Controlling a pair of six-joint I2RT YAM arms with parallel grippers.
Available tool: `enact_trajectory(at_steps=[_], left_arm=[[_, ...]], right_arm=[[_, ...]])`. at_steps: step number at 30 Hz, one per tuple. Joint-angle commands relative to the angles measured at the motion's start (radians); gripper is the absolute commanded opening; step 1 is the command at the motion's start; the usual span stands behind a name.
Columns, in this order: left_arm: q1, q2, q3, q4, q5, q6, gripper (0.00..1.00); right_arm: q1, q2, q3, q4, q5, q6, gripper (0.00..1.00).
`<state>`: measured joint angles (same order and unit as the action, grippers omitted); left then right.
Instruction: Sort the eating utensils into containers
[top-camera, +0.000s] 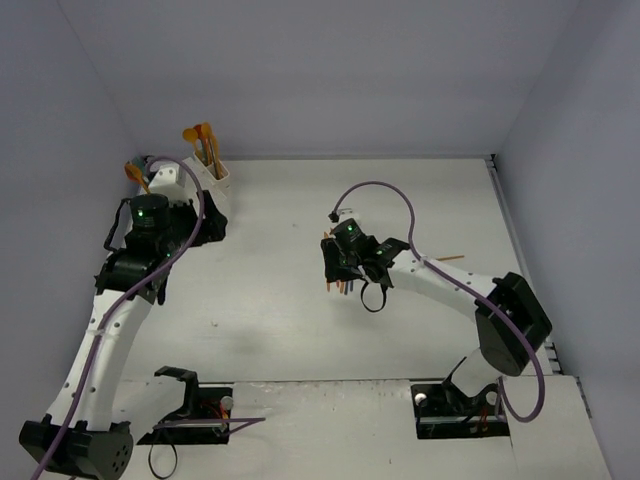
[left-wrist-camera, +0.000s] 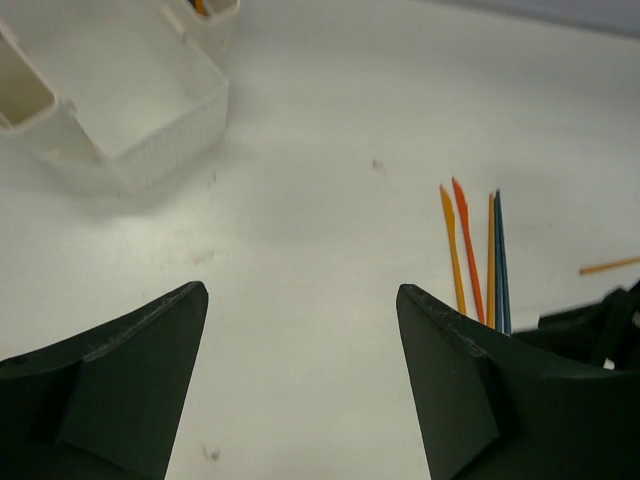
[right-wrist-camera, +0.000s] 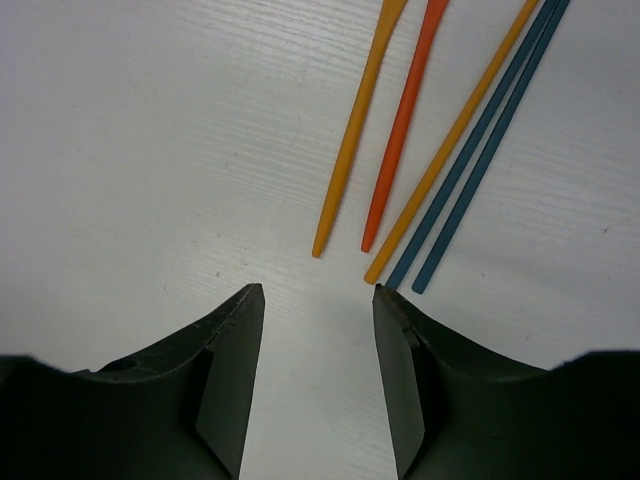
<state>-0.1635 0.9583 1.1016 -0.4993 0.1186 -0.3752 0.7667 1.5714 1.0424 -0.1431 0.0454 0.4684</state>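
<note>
Utensils (right-wrist-camera: 452, 140), five slender flat plastic sticks in yellow-orange, red-orange, orange and two blue, lie side by side on the pale table (right-wrist-camera: 150, 150), well apart from the white rectangular plastic organizer bins (left-wrist-camera: 170, 150). They look light, thin, springy and slick, so pinch one edge-on near its handle end. Far from the bins, the right gripper (right-wrist-camera: 317, 295) hovers, jaws apart and empty. Near the bins, the left gripper (left-wrist-camera: 300, 292) gapes wide, holding nothing.

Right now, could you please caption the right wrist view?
Open right gripper poised above the table, just short of five utensils: three orange, two blue.
</note>
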Motion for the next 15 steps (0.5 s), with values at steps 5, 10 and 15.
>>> enact_trajectory(at_steps=[5, 10, 15], left_arm=[[-0.035, -0.086, -0.011, -0.087, 0.042, -0.049, 0.73], [-0.078, -0.089, -0.023, -0.09, 0.053, -0.088, 0.73], [-0.099, -0.111, -0.045, -0.093, 0.059, -0.105, 0.73]], right_arm=[[0.008, 0.156, 0.136, 0.007, 0.087, 0.093, 0.4], [0.014, 0.246, 0.169, 0.004, 0.117, 0.126, 0.37], [0.016, 0.296, 0.194, -0.001, 0.151, 0.156, 0.32]])
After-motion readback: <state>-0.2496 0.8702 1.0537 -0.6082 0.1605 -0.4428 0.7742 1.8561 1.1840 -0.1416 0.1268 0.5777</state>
